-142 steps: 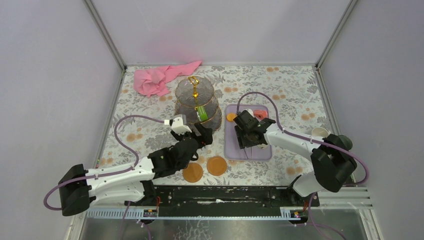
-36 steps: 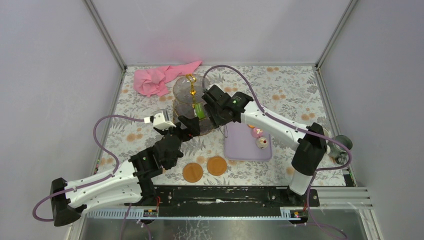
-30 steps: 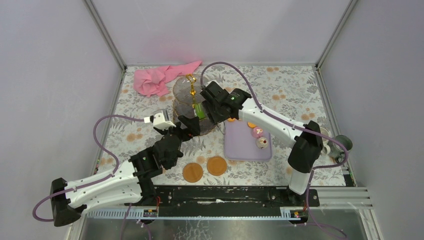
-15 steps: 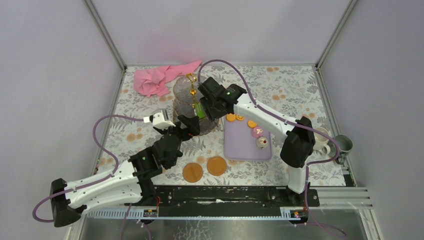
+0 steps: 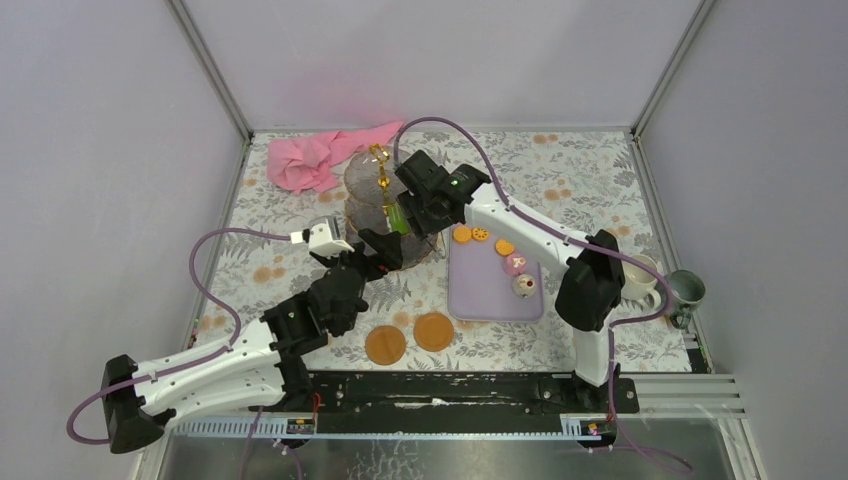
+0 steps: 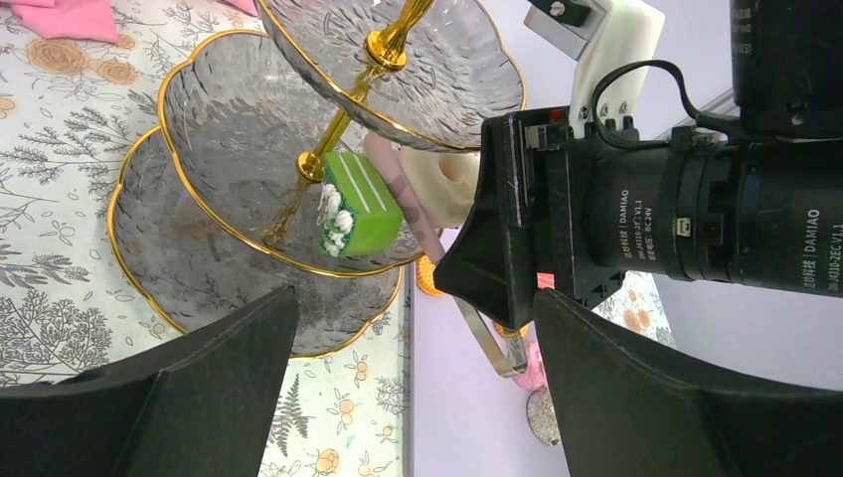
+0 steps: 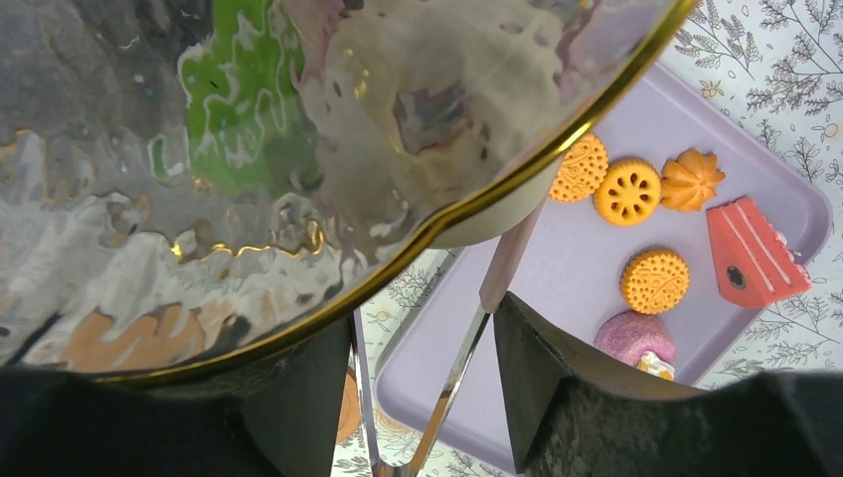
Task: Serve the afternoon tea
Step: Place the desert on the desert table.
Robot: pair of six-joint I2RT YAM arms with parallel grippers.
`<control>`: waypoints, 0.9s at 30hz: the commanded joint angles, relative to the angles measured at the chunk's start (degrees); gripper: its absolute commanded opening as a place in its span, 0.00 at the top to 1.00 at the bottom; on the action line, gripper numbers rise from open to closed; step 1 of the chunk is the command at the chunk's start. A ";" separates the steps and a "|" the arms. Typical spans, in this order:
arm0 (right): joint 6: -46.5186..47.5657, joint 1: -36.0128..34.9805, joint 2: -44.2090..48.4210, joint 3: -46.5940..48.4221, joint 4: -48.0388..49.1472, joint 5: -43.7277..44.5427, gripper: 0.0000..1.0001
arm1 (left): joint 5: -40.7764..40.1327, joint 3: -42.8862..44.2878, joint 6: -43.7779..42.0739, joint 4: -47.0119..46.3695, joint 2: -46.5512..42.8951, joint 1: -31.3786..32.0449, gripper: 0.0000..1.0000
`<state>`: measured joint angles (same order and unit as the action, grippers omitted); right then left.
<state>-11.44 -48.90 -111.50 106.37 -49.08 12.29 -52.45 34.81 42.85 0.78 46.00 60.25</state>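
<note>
Floral-print table (image 5: 580, 180), grey walls (image 5: 440, 60); 3-tier glass stand (image 6: 229, 119) is carrying 1 green cake (image 6: 358, 204); left gripper (image 6: 413, 308) gaping empty, right gripper (image 7: 420, 313) clamping tongs (image 7: 507, 258).

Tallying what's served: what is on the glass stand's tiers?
The stand's middle tier holds a green cake. Top and bottom look bare. A cream piece by the rim is half hidden by the right gripper; unclear whether it rests there.

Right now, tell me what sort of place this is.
Probably a walled robot test cell dressed as a tea table: plain grey panels enclose a floral tablecloth, with a three-tier glass stand and toy pastries on a lilac tray.
</note>
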 commanded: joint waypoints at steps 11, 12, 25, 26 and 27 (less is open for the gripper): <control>1.73 1.62 -0.03 2.53 -0.02 -1.05 0.34 | 0.23 0.09 0.04 -3.32 0.79 -0.99 0.05; 1.69 1.62 -0.03 2.53 -0.05 -1.09 0.34 | 0.30 0.09 0.04 -3.31 0.80 -0.99 0.05; 2.10 1.63 -0.29 4.06 -0.16 -1.40 0.34 | 0.94 0.17 0.53 -3.37 1.25 -1.15 0.05; 2.08 1.69 -0.25 3.98 -0.15 -1.42 0.34 | 0.90 0.25 0.49 -3.41 1.30 -1.11 0.05; 2.04 1.69 -0.21 3.95 -0.15 -1.42 0.34 | 0.94 0.26 0.48 -3.39 1.45 -1.12 0.05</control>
<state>-10.35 -47.83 -111.66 107.44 -49.15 12.25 -51.37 34.81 42.94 0.38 47.05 59.55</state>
